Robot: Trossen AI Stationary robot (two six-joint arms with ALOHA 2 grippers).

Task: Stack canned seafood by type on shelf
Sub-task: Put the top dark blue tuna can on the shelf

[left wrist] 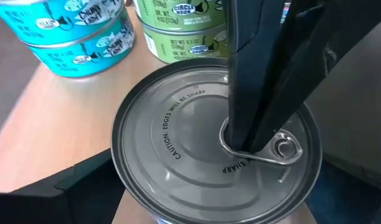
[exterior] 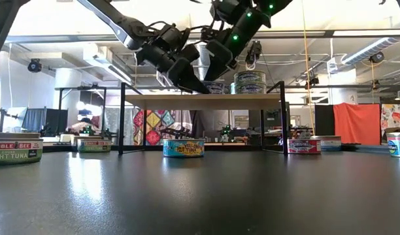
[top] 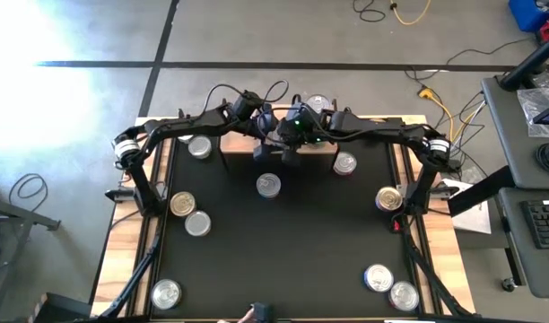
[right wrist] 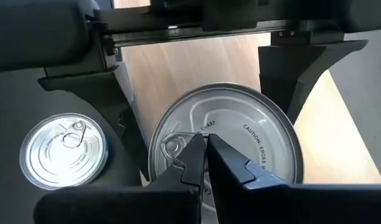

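1. You have both arms brought together over the shelf [exterior: 203, 101] at the far middle of the table [top: 283, 260].
2. Your right gripper [right wrist: 206, 152] stands with its fingers pressed together, their tips resting on the silver lid of a can [right wrist: 253, 140] that sits on the shelf board, right at the pull ring.
3. Your left gripper [top: 273, 135] is spread wide. In the right wrist view its two dark fingers [right wrist: 305, 68] stand on either side of that same can. It holds that can.
4. The left wrist view shows the same silver lid [left wrist: 178, 143] from above, with the right arm's closed fingers [left wrist: 259, 93] planted on the ring.
5. Beyond it on the board you have a teal stack of two cans [left wrist: 78, 34] and a green-labelled stack of two beside it.
6. The low view shows stacked tins [exterior: 250, 82] on top of the shelf, partly behind the arms.
7. Under the shelf, a can with a teal and yellow label [exterior: 183, 147] sits on the table, and a red-labelled can [exterior: 304, 145] lies near the right leg.
8. The remaining cans are scattered over the black table: a gold-lidded can [top: 182, 204] touching a silver one [top: 197, 223] at the left, one at the near left corner [top: 166, 292], a pair at the near right [top: 390, 286], and a gold-lidded one by the right arm [top: 388, 198].
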